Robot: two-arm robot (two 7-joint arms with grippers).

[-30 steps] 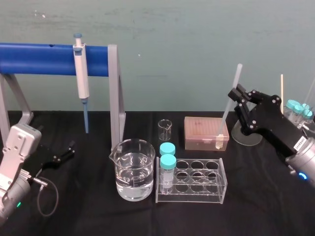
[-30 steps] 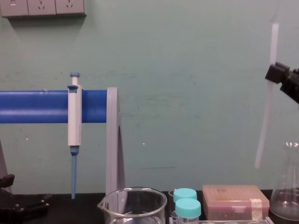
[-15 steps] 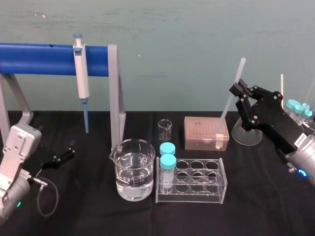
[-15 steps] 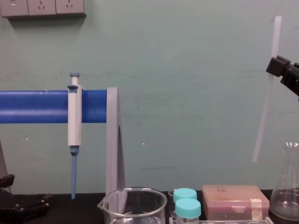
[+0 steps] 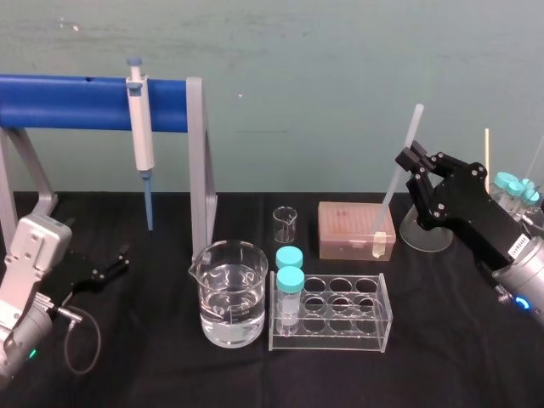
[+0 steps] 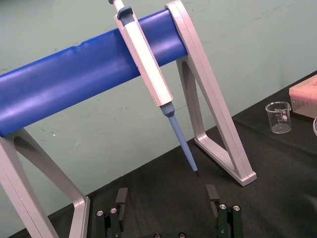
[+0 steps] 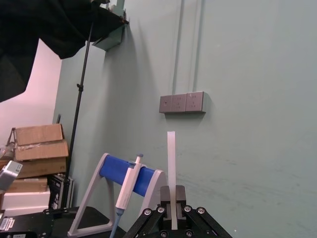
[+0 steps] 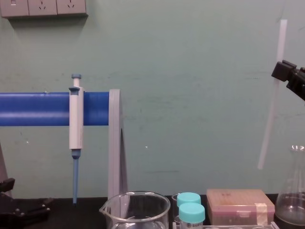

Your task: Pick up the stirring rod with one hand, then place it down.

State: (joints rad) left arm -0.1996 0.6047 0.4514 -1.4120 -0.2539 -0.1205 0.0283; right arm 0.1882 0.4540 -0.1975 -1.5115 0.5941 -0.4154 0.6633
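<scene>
Rod (image 5: 390, 191) aloft, grasped by right claw (image 5: 406, 161); next, we reckon, lower it onto desk (image 5: 442, 340). Left claw (image 5: 119, 259) parked, released.

Holding the stirring rod (image 5: 396, 180) aloft
My right gripper (image 5: 409, 161) pinches it, tilted, lower end over the lidded pink box (image 5: 353, 231).

right hand (image 5: 414, 163) raised and clamped, left hand (image 5: 117, 262) parked low, spread wide

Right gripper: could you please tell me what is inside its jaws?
The right gripper is shut on the stirring rod, which juts above it and hangs below. The stretch between the jaws is covered. The left gripper sits parked, open, far left.
</scene>
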